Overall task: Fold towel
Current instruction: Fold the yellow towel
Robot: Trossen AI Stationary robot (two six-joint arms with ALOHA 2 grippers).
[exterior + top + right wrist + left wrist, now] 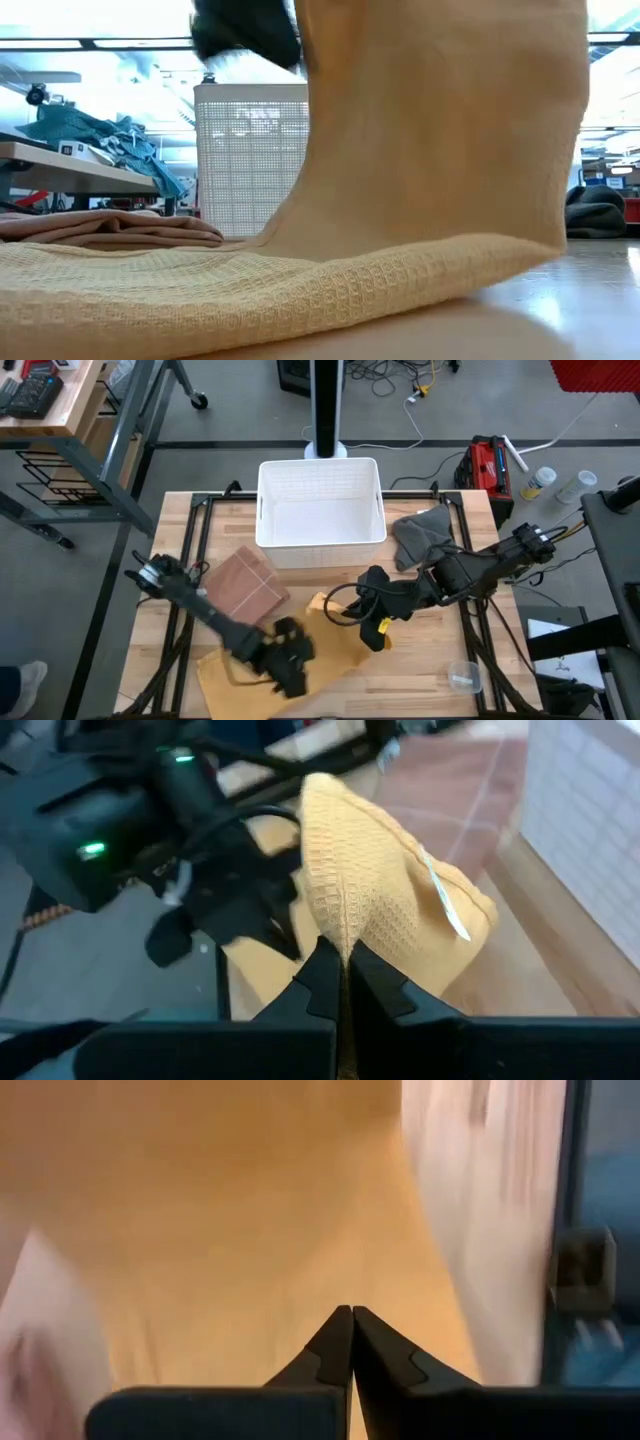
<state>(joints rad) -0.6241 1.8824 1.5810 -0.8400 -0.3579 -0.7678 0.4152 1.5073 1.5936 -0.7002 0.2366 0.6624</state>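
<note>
The white perforated plastic basket (pixel 321 500) at 12 o'clock holds nothing visible. The yellow waffle-weave towel (pixel 300 660) lies at 6 o'clock (one corner lifted). The left gripper (pixel 290 678) is shut and empty, and the right gripper (pixel 378 632) is clenched on it.

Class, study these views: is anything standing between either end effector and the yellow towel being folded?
Nothing visible does. The right end effector is shut on a raised edge of the yellow towel, and the left end effector is shut and empty above the towel. The folded brown towel and white basket lie off to the side.
</note>
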